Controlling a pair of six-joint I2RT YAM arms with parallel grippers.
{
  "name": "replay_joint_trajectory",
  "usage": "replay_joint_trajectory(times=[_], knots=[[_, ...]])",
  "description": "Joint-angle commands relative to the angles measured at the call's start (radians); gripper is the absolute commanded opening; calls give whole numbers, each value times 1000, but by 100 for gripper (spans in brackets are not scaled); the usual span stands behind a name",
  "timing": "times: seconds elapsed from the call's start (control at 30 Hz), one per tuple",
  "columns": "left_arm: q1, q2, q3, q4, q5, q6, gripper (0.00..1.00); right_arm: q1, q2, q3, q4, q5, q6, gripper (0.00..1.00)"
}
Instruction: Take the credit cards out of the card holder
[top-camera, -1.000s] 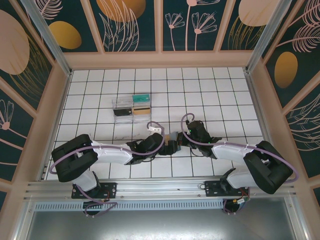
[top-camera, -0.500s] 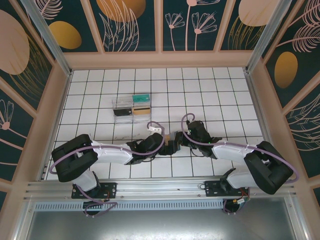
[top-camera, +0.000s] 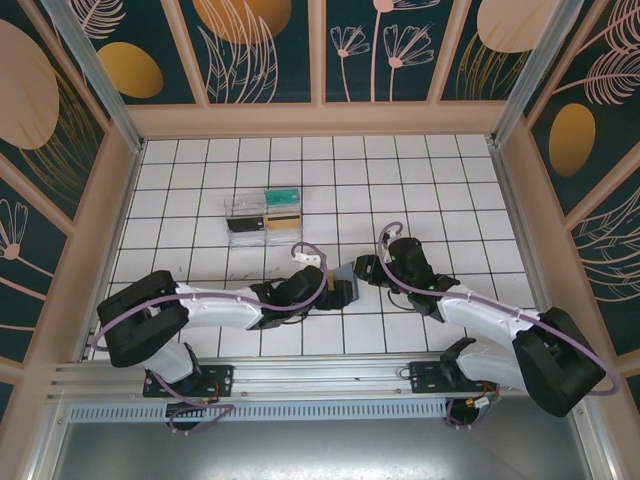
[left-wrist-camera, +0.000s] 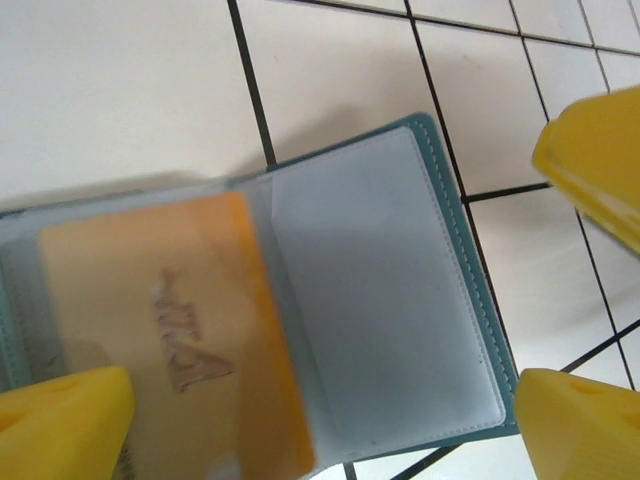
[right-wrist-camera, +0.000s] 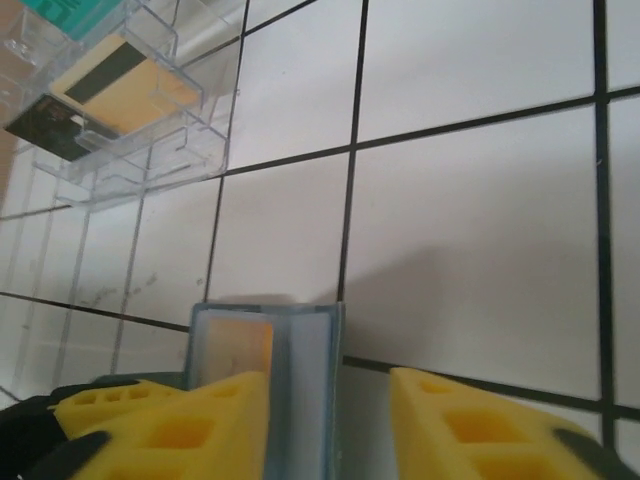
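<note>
Two grippers are hanging close together over the card holder. The left gripper (left-wrist-camera: 320, 425) is hovering wide open, straddling the opened card holder (left-wrist-camera: 380, 300), where an orange card (left-wrist-camera: 150, 320) is sitting in a clear pocket. The right gripper (right-wrist-camera: 330, 420), jaws partly apart, is facing the holder's raised flap without pinching it. Probably best: pin the empty half, then slide the card out flat. Beyond, a clear box (right-wrist-camera: 130, 110) is holding cards on the white tiled counter (right-wrist-camera: 480, 230), with floral panels (top-camera: 270, 50) enclosing it.

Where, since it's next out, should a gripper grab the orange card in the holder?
Probably the orange card's brighter strip beside the centre crease, coming from the empty pocket's side; the rest lies under the card holder's cloudy sleeve.
</note>
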Motion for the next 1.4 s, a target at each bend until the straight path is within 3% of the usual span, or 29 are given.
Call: replay_joint_trajectory(times=[0.0,0.2,0.47,0.6,0.93,1.37], knots=[[-1,-82,-28,-65,-85,-12,94,-2,-4,4,43,-71,-9,30],[-1,-143,-73,-112,-157,-25,84,51,-3,62,13,-62,-31,25],[1,-125,-86,-128,-202,-25,37,124,132,129,35,-116,-1,15],[4,-90,-71,-127,-199,-7,19,125,218,140,55,-150,22,15],[6,-23,-51,-113,-183,10,16,125,354,149,80,-187,52,18],[6,34,-55,-115,-154,-21,13,124,409,144,106,-209,61,19]])
